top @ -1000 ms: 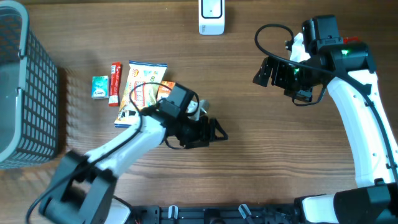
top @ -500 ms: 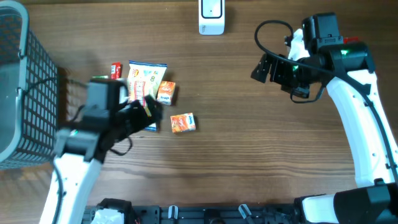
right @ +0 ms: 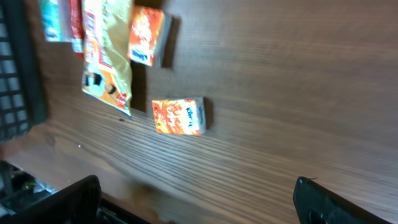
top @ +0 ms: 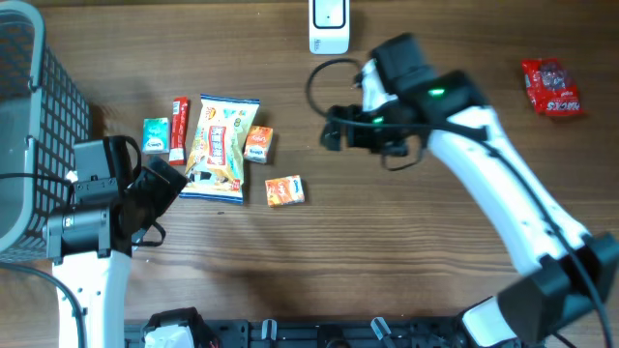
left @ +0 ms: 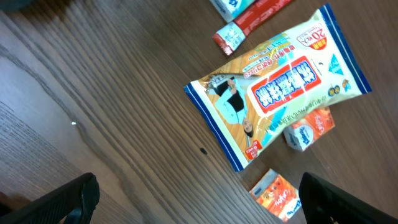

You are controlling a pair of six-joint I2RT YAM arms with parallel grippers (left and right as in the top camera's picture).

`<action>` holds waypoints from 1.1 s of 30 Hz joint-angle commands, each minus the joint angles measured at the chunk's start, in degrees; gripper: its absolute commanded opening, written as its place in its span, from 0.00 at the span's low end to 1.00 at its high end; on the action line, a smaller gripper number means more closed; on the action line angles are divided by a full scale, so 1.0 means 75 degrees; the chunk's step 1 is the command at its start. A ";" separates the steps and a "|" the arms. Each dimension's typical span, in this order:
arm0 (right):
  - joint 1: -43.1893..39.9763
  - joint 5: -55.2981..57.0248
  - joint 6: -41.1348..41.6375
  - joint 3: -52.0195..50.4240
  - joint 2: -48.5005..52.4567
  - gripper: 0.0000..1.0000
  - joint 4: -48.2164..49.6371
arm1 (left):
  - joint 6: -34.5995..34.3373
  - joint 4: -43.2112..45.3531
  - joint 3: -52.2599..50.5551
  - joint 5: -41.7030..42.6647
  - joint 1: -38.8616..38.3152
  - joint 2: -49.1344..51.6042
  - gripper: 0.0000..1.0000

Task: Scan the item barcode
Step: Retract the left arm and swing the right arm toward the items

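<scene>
Wood table: box flat near bag, scanner at far edge. Left gripper, right gripper both spread, empty. Centre right over box, pinch edges, leave barcode uncovered.

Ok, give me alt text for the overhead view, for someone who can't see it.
Over a wooden table, the open left gripper hangs beside a snack bag and small boxes, while the open right gripper reaches in near a white scanner. A grey basket sits far left, a red packet far right.
</scene>
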 commanded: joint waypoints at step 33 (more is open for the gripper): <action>0.2602 0.2011 0.6362 -0.0076 0.2996 0.81 0.1609 | -0.0236 -0.0338 0.0117 -0.0210 0.0050 0.0417 1.00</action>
